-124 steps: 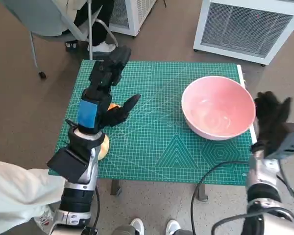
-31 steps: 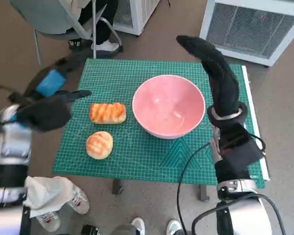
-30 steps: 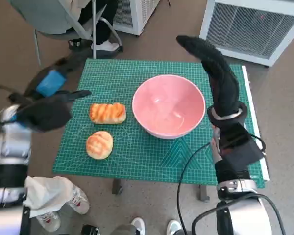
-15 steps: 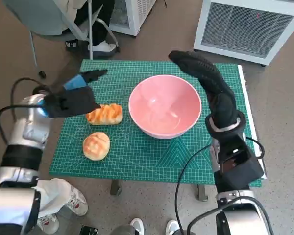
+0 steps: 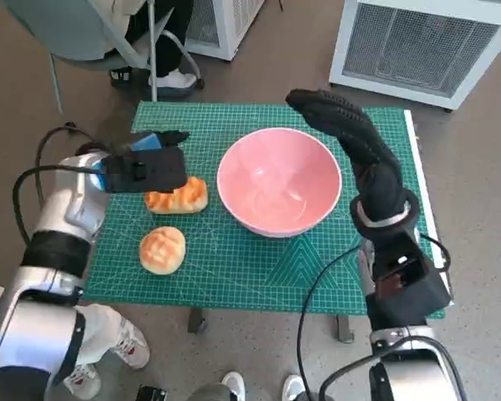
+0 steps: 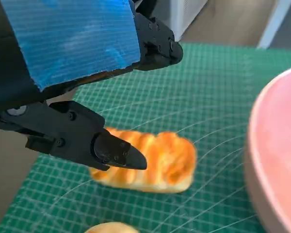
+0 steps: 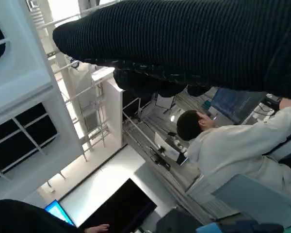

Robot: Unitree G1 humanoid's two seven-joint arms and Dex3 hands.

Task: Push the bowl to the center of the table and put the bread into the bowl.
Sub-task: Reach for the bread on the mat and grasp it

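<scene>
Judging progress: bowl (image 5: 279, 180) sits near the middle of the counter (image 5: 334, 261), on the green mat, so the push looks done or nearly so. Bowl holds nothing. Both breads lie on the mat on the robot's left of the bowl: long loaf (image 5: 177, 197) just beside the rim, round bun (image 5: 162, 249) nearer the robot's edge.

Left hand (image 5: 142, 170) hangs over the long loaf, fingers apart, nothing in it. Left wrist view shows a fingertip (image 6: 117, 154) close above the loaf (image 6: 150, 162); contact cannot be told.

Right hand (image 5: 342, 131) is raised over the bowl's far-right rim, fingers stretched out, holding nothing; whether it touches the rim is unclear.

Left to do, by my reading: grip the loaf, lift it, drop it in the bowl. Grasp not yet made.
</scene>
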